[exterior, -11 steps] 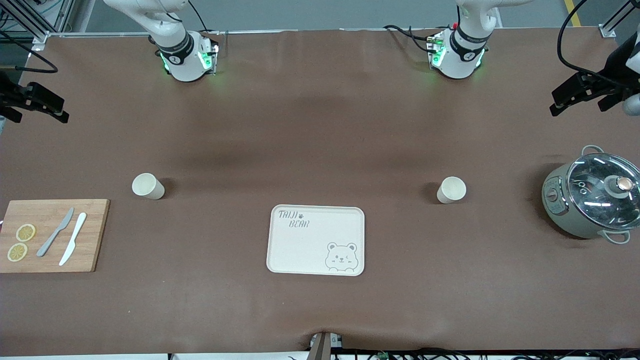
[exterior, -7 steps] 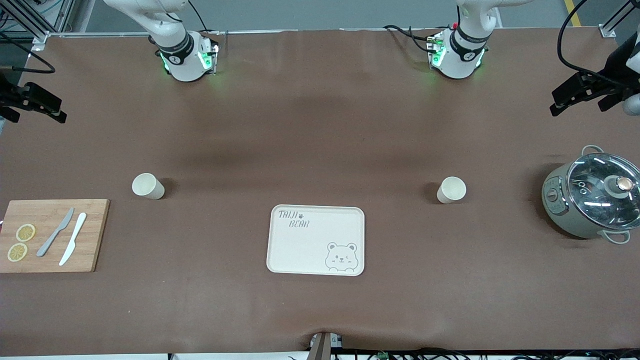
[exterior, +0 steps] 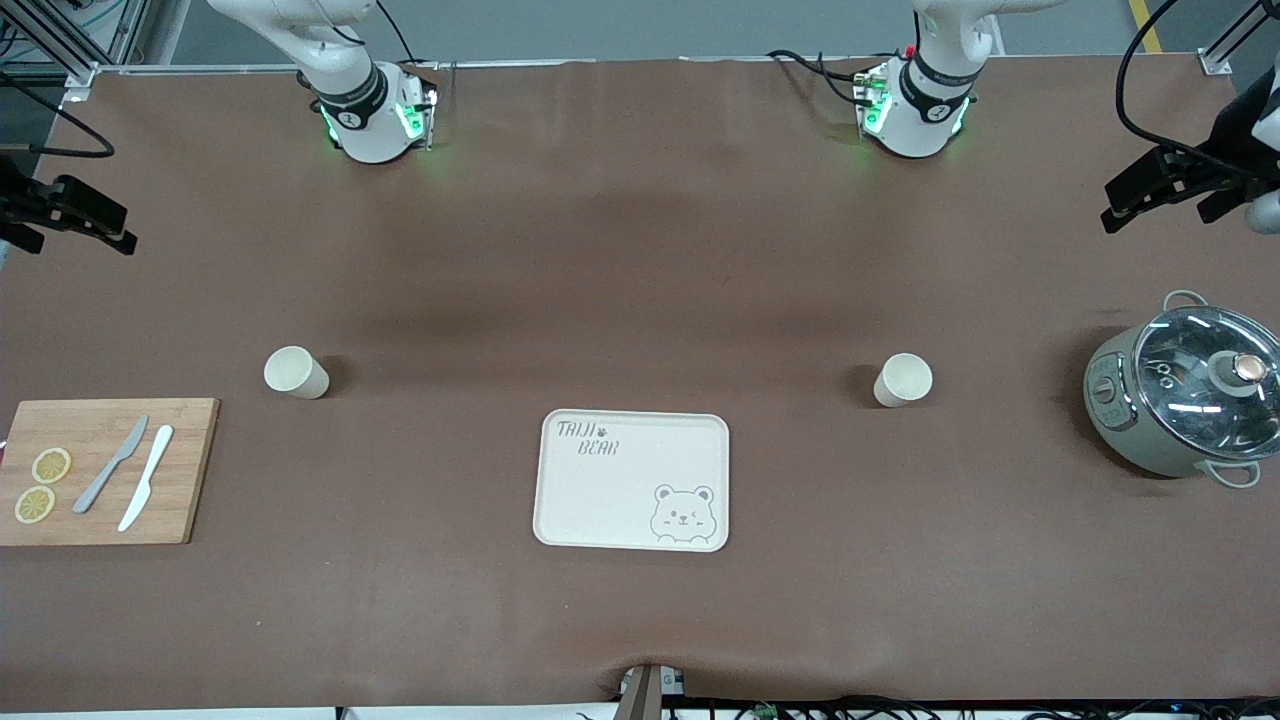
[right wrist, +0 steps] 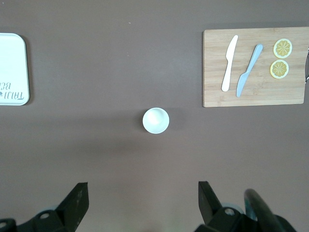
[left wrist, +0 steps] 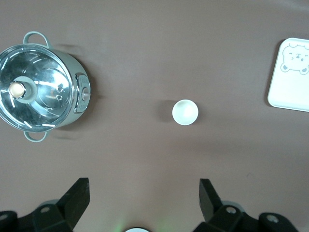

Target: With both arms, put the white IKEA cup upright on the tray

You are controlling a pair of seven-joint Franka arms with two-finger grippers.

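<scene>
Two white cups stand upright with their mouths up. One cup (exterior: 296, 372) (right wrist: 156, 120) is toward the right arm's end, the other cup (exterior: 903, 380) (left wrist: 185, 112) toward the left arm's end. The cream tray (exterior: 600, 500) (left wrist: 289, 92) (right wrist: 12, 63) with a bear drawing lies between them, nearer the front camera, with nothing on it. My left gripper (exterior: 1160, 205) (left wrist: 144, 186) hangs open, high over the table's edge near the pot. My right gripper (exterior: 70, 235) (right wrist: 143, 189) hangs open, high over the table's edge at the right arm's end. Neither holds anything.
A grey-green pot with a glass lid (exterior: 1185, 390) (left wrist: 41, 87) stands at the left arm's end. A wooden cutting board (exterior: 190, 470) (right wrist: 212, 67) at the right arm's end carries two knives (exterior: 125, 475) and two lemon slices (exterior: 45, 485).
My right gripper has drifted slightly at the table's end. The cups, tray, pot and board have not moved.
</scene>
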